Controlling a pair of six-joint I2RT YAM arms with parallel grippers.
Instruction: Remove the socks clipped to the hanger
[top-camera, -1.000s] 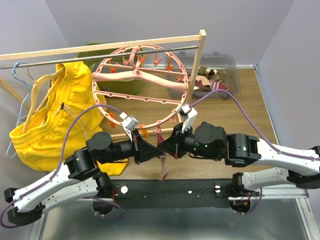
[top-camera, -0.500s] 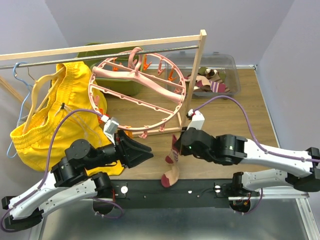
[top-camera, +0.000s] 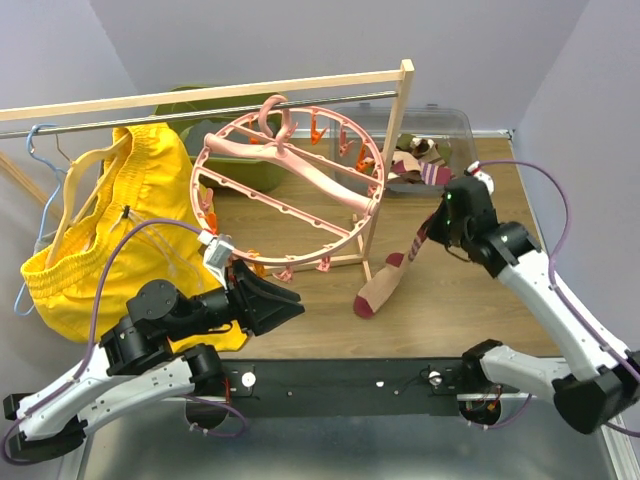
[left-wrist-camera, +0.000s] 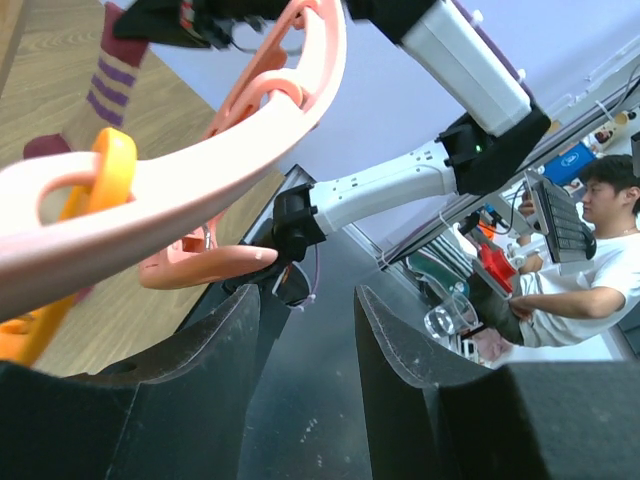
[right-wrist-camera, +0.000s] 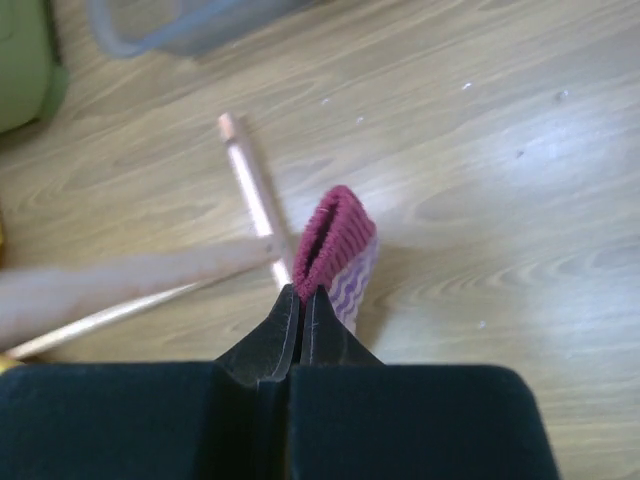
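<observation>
The pink round hanger (top-camera: 290, 195) hangs from the rail with orange clips (top-camera: 318, 130) on its ring. My right gripper (top-camera: 441, 226) is shut on the maroon cuff of a pinkish-beige sock with purple stripes (top-camera: 385, 285), which dangles free to the right of the hanger. The right wrist view shows the closed jaws (right-wrist-camera: 302, 300) pinching that cuff (right-wrist-camera: 335, 245). My left gripper (top-camera: 292, 306) is open and empty below the hanger's near rim. In the left wrist view its fingers (left-wrist-camera: 305, 340) stand apart under the pink ring (left-wrist-camera: 200, 165).
Big yellow shorts (top-camera: 100, 235) hang at the left beside a light-blue wire hanger (top-camera: 38, 190). The wooden rack post (top-camera: 390, 160) stands right of the hanger. A clear bin (top-camera: 450, 130) at the back right holds several socks (top-camera: 415, 160).
The right gripper has pulled the striped sock away from the hanger and carried it right and back. The hanger has turned a little. The left gripper drew back from it and now holds still.
</observation>
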